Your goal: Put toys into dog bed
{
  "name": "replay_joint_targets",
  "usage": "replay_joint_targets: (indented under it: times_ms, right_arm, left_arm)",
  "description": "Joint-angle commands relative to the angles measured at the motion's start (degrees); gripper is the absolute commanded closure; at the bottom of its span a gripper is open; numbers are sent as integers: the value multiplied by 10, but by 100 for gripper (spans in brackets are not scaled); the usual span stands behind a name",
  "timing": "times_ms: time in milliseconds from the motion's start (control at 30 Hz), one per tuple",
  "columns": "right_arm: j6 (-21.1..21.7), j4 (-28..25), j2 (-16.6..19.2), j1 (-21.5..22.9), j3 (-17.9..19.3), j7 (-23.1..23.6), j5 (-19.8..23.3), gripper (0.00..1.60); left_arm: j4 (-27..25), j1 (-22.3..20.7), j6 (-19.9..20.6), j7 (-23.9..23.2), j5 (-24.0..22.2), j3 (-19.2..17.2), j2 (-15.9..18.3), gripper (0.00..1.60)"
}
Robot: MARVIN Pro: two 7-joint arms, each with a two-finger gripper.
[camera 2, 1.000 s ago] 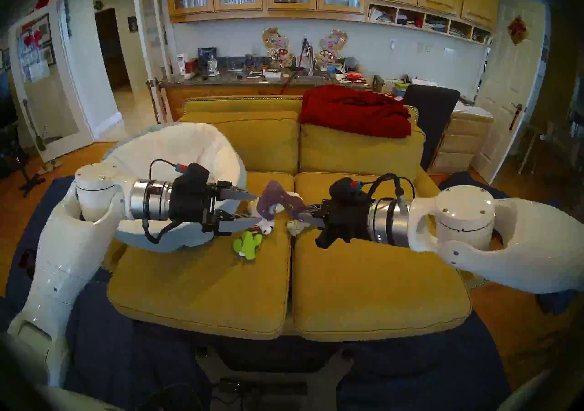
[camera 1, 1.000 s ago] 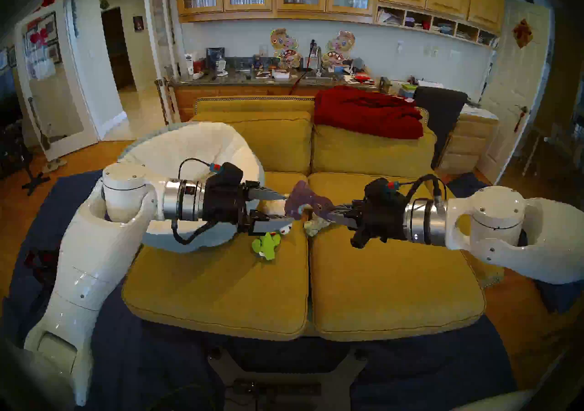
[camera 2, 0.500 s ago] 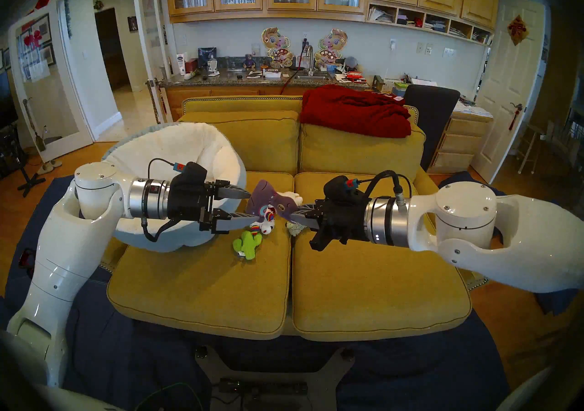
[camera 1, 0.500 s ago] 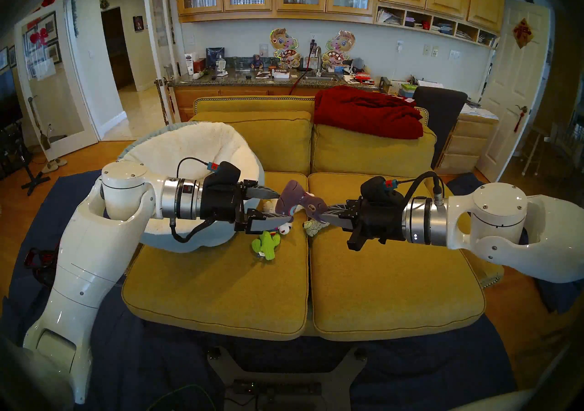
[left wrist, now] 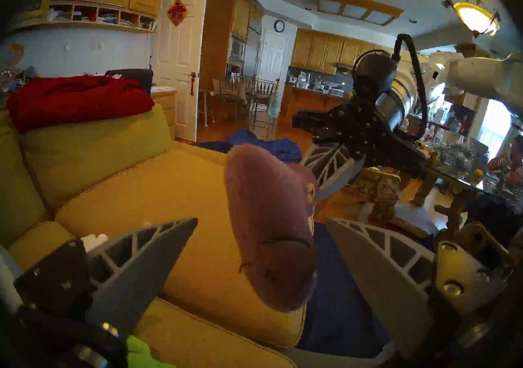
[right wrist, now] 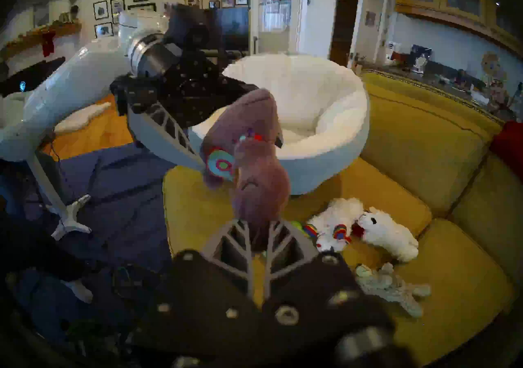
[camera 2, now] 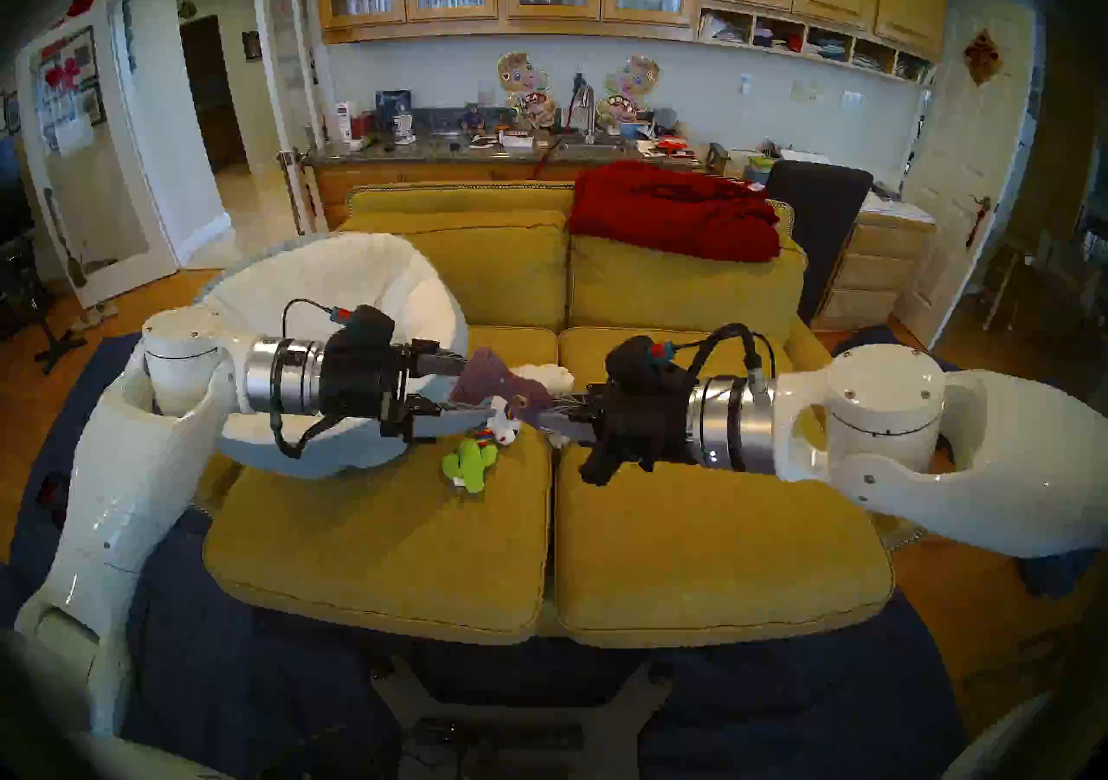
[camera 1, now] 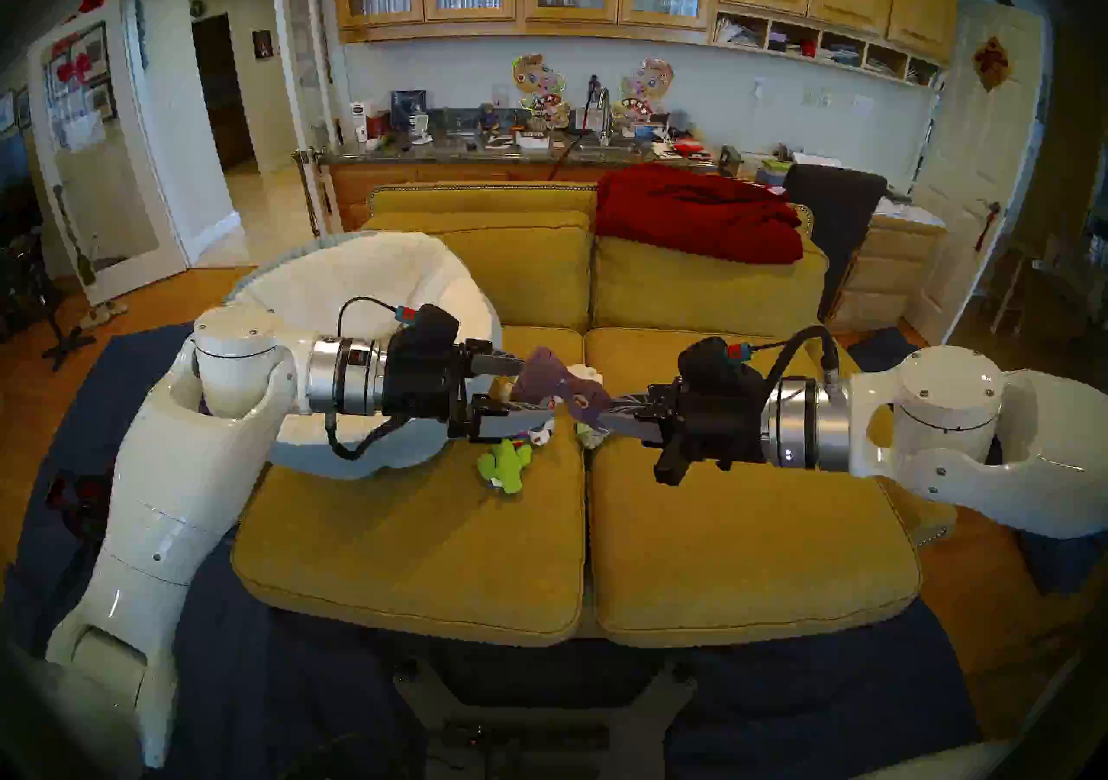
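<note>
Handover of purple-grey toy (camera 1: 554, 380) above the sofa seat.

Right end effector (right wrist: 259, 231) was clamped on the lower end of the purple-grey plush, holding it in the air over the gap between the two yellow seat cushions (camera 1: 419, 551). Left end effector (left wrist: 260, 224) stood spread wide, its two fingers either side of the toy's free end without closing on it. Dog bed (camera 1: 360, 275), cream-lined with a blue-grey shell, sat on the sofa's left end, tipped against the back cushion, just behind the left wrist. Green cactus (camera 1: 506, 464) lay on the left seat cushion below the left fingers. Rainbow-trimmed lamb (right wrist: 331, 228) and white lamb (right wrist: 387, 233) lay touching near the seam, the shaggy tan toy (right wrist: 390, 288) beside them. Red blanket (camera 1: 695, 215) lay draped over the right back cushion.
</note>
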Motion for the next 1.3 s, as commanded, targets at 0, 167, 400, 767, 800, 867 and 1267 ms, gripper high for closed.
replay_joint_targets:
  times_ms: [0, 167, 400, 767, 800, 867, 1267]
  right_arm:
    - [-5, -3, 0, 26, -2, -4, -3, 160]
    - [-9, -1, 0, 33, -11, 0, 2, 160]
    - [-18, 0, 0, 44, -20, 10, 10, 160]
    - [-25, 7, 0, 61, -39, 17, 18, 0]
    - [-25, 7, 0, 61, -39, 17, 18, 0]
    - [-26, 12, 0, 66, -44, 17, 19, 0]
    - [-23, 38, 0, 72, -79, -2, -1, 0]
  left_arm:
    - [-11, -16, 7, -13, -16, -8, -2, 81]
    - [-11, -15, 9, -11, -19, -7, -1, 97]
    - [-12, -11, 7, -11, -25, -8, 1, 152]
    - [-12, -3, -4, -12, -32, -15, 6, 160]
    - [-12, -3, -4, -12, -32, -15, 6, 160]
    - [-14, -3, -8, -9, -30, -19, 9, 160]
    - [-18, 12, -10, 22, -4, -66, 41, 160]
